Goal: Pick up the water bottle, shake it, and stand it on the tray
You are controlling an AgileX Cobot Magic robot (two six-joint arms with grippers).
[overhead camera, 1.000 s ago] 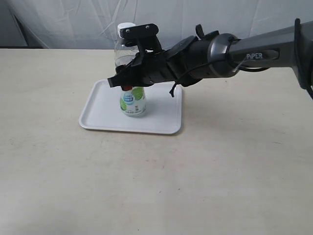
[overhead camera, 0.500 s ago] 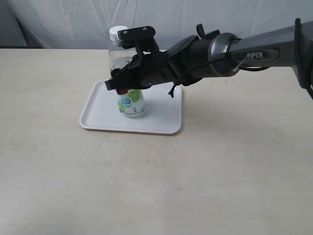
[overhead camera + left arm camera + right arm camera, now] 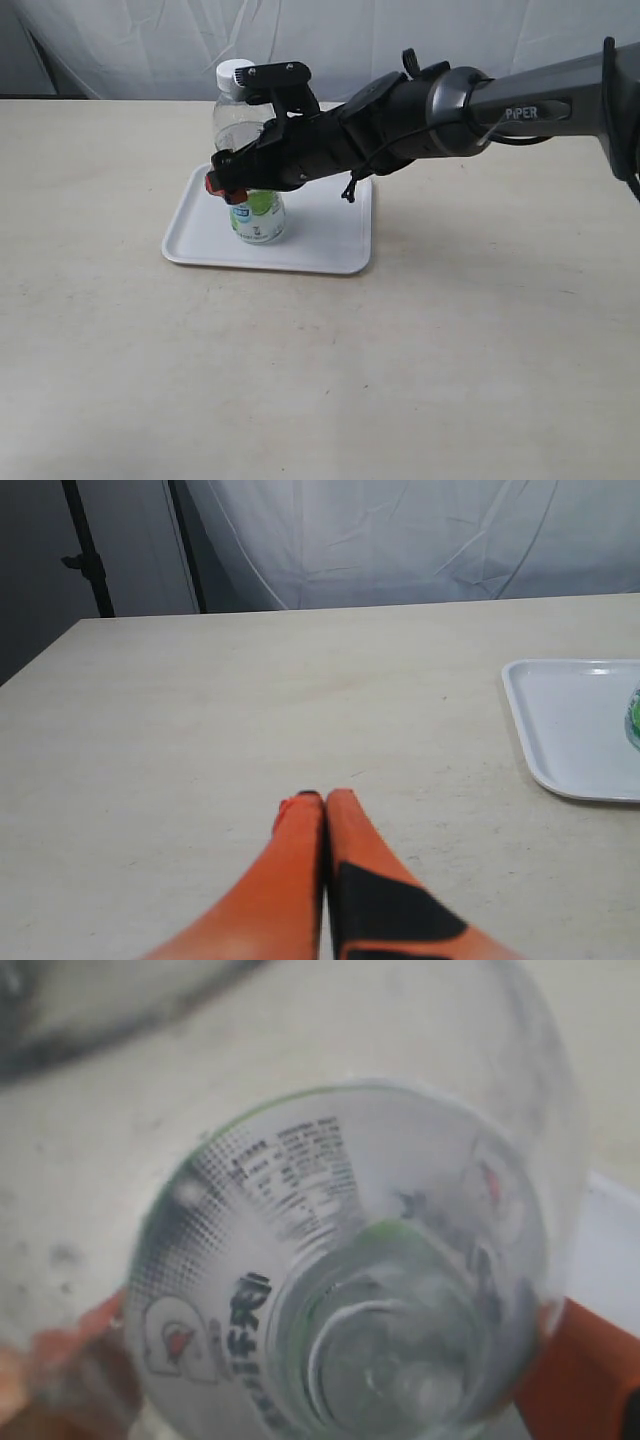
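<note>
The water bottle [image 3: 258, 220], clear with a white cap and a lime label, has its base low over the white tray [image 3: 330, 240] and its top leans left. Whether the base touches the tray is unclear. My right gripper [image 3: 240, 185] reaches across and is shut on the bottle's waist, hiding it. In the right wrist view the bottle [image 3: 340, 1260] fills the picture between the orange fingers [image 3: 590, 1370] of the right gripper [image 3: 330, 1370]. My left gripper [image 3: 323, 798] is shut and empty over bare table, left of the tray [image 3: 580, 730].
The beige table [image 3: 450, 350] stretches in front of and beside the tray. A white cloth backdrop [image 3: 400, 30] hangs behind the far edge. The long right arm [image 3: 520, 105] spans the space above the table's right half.
The right gripper has carried the bottle leftward and slightly lower over the tray, and the bottle's top now leans more to the left.
</note>
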